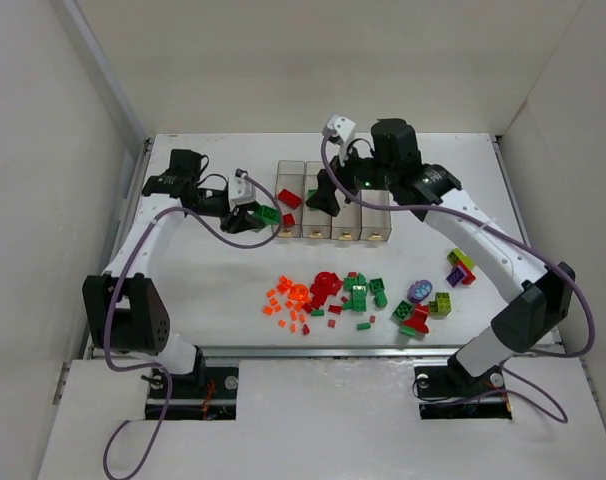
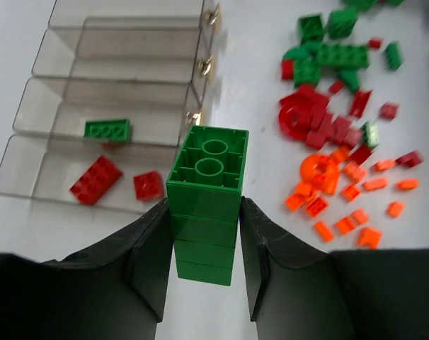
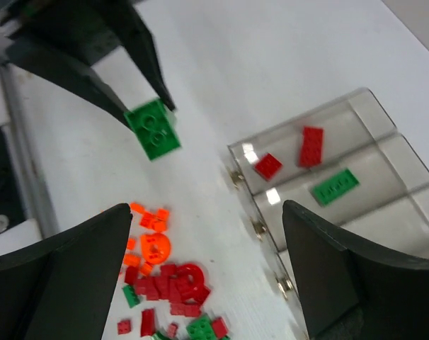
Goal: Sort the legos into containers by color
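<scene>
Bricks in your left claw, bins close by

Your left claw (image 2: 205,212) pinches a stack of three green bricks (image 2: 207,177) by its smooth sides, just beside the clear bins (image 2: 59,120). Your right claw (image 3: 206,212) hangs spread wide. Hard, shiny plastic can slip, so the stack could tip and fall in with the red bricks (image 2: 95,179). Loose legos (image 1: 353,295) lie on the white table (image 1: 213,290).

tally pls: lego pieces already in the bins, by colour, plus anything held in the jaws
Red, in the end bin: 2 (long brick, square brick)
Green, in the next bin: 1 (flat plate)
Green, in the jaws of the left gripper: 3 (stacked bricks)
Total: 6
</scene>
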{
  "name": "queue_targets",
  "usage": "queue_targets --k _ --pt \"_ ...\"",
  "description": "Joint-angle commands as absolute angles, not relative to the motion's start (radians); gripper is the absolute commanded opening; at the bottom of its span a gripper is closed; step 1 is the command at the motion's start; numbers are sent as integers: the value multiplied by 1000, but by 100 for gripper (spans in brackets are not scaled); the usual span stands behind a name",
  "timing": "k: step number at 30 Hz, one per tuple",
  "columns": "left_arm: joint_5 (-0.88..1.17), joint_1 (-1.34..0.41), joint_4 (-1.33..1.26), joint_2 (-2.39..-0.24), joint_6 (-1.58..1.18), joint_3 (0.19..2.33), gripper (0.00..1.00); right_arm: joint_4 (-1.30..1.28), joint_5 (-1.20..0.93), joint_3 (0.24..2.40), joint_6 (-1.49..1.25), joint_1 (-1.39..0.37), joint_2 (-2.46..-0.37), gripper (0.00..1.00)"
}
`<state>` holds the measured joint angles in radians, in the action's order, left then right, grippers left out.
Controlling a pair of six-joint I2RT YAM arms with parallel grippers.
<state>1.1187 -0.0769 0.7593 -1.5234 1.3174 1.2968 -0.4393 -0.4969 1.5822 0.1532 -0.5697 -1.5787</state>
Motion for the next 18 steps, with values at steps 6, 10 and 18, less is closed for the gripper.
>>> queue_targets --k 6,10,18 --pt "1348 -116 850 -1431 1097 1333 0 -431 -583 1657 210 -716 -1620 87" --pt "1359 -126 830 -1411 1046 1333 0 -422 -558 1667 210 -758 -1640 83" --pt "1359 -126 782 -1373 986 1324 0 -399 -569 1677 199 -778 -1683 76"
